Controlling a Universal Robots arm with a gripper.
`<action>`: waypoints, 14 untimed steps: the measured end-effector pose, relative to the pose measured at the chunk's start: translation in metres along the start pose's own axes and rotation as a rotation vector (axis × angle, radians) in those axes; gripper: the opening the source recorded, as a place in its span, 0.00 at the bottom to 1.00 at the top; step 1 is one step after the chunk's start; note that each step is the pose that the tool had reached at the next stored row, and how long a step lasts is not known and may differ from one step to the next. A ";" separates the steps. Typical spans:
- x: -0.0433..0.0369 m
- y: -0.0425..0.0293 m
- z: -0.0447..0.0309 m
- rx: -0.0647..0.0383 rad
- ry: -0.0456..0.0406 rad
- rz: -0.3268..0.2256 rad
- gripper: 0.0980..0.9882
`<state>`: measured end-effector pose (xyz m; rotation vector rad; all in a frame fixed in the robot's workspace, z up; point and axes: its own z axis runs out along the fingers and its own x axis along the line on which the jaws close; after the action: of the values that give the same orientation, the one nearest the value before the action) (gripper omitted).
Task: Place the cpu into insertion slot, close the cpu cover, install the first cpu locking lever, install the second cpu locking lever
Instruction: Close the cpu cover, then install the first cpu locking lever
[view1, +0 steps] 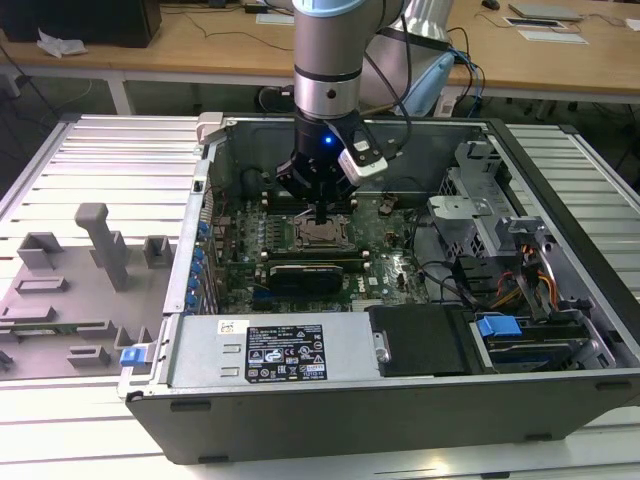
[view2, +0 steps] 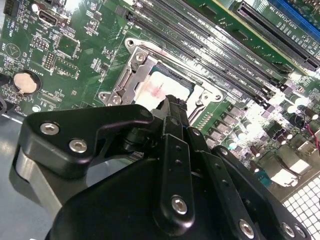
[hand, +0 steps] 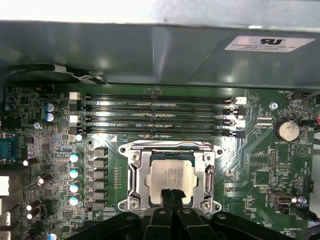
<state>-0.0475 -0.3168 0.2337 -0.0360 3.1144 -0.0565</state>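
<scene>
Inside the open computer case (view1: 560, 395), the gripper (view1: 322, 212) hangs straight down over the green motherboard (hand: 260, 170). Both wrist views show its two black fingers (hand: 166, 196) drawn together with only a hairline gap, gripping nothing. The tips (view2: 172, 102) sit at the near edge of the cpu (hand: 172, 176); whether they press on the chip or stop just above it cannot be told.

The cpu lies flat in the insertion slot (hand: 131, 172), its pale metal top showing through the square window of the cpu cover (hand: 147, 170). That silvery frame lies down flat around the chip. Four long memory slots (hand: 160, 115) run just beyond the socket, and a coin cell battery (hand: 287, 130) sits well off to one side.

Faint print covers the cpu's top, too small to make out. A white label (hand: 262, 43) with dark lettering is stuck on the case wall above the board. A black label (view1: 286, 352) with white markings lies on the metal shroud nearest the exterior camera.
</scene>
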 end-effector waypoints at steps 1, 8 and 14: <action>0.0000 0.0000 0.0000 0.000 0.0001 0.000 0.01; 0.0001 0.0000 0.0000 0.000 0.0001 0.000 0.01; 0.0000 -0.0002 -0.0053 0.000 0.0001 0.000 0.01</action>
<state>-0.0477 -0.3168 0.2391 -0.0358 3.1145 -0.0566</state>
